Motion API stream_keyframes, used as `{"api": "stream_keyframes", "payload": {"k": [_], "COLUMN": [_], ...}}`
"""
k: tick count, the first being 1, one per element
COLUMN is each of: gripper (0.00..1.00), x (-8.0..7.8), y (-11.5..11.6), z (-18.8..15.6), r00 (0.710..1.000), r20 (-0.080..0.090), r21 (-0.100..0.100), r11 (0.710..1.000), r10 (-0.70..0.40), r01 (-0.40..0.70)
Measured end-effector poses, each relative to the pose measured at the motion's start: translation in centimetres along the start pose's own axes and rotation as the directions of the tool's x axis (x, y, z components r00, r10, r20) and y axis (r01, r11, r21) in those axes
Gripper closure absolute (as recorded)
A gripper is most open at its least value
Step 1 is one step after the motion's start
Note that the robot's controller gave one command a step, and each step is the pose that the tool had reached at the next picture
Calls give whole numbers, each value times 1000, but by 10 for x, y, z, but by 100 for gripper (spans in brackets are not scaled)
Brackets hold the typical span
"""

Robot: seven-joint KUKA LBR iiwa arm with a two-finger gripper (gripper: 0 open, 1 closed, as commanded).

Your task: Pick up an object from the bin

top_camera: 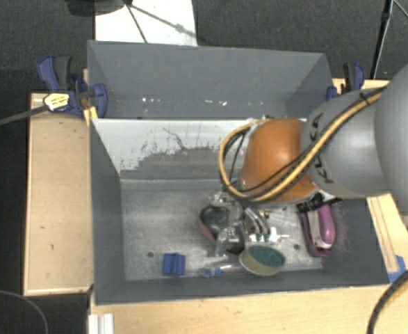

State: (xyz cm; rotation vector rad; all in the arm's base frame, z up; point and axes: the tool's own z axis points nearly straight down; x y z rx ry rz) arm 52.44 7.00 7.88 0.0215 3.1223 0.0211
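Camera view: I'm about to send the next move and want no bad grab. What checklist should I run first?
1. The gripper is low inside the bin, near the front middle of its floor: ok.
2. One clear target under it: cannot tell; a dark red-edged thing and a round green disc both crowd it.
3. Something held: cannot tell.
4. Blue block lies apart from the gripper, to the view's left: ok.
5. Purple thing clear of the arm: cannot tell; it lies close beneath the orange wrist cover.
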Motion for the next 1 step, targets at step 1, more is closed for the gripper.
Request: {"api": "stream_keyframes", "payload": {"k": [1], "gripper": [100], "x": [-13], "y": [-4], "z": [-131], "r00": [999], "r20": [-8], "r21": [12], "r11": [999], "r10": [35], "r01": [-35]}}
